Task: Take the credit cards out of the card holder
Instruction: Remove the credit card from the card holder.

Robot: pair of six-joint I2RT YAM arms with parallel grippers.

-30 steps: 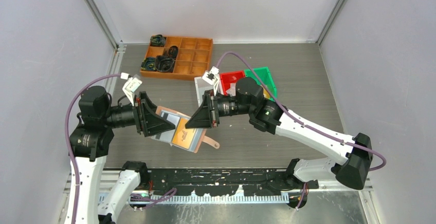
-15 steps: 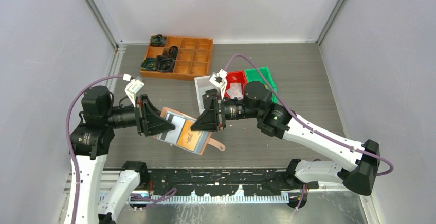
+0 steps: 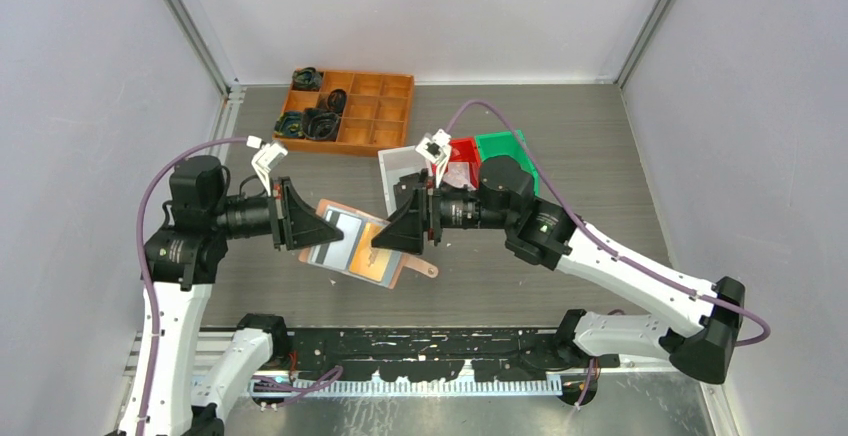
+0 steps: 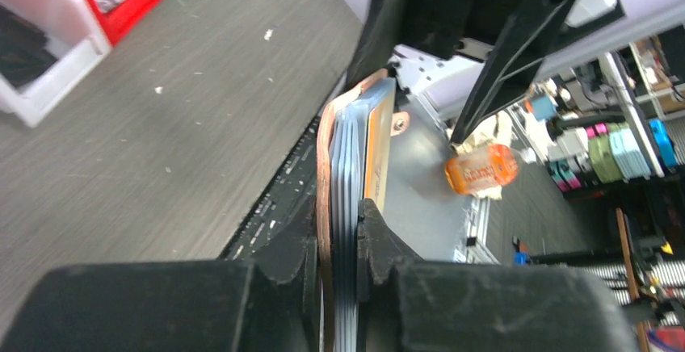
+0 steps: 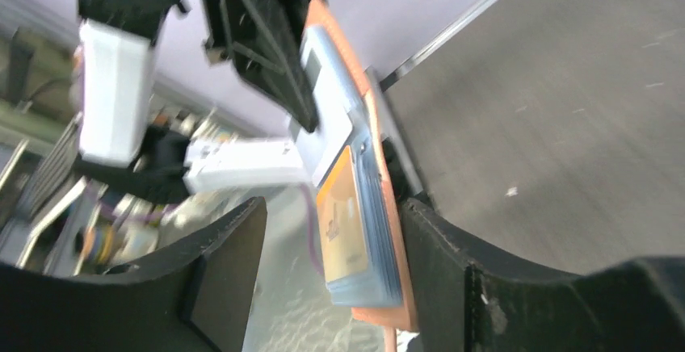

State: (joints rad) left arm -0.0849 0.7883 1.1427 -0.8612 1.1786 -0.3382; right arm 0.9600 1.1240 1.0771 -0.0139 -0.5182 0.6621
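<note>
The card holder [image 3: 355,252] hangs above the counter [image 3: 560,146], pinched at one end by the left claw [image 4: 338,235]; its long axis runs toward the right claw [image 5: 333,207], spread astride the far end; the credit cards [image 5: 343,216] sit sleeved, orange outermost.

Grey wood-grain worktop [image 3: 600,146], bearing orange tray [image 3: 385,111] of black items [image 3: 320,124] at back; white bin [image 3: 393,171], red bin [image 3: 458,146], green bin [image 3: 505,144] abreast, mid-right.
</note>
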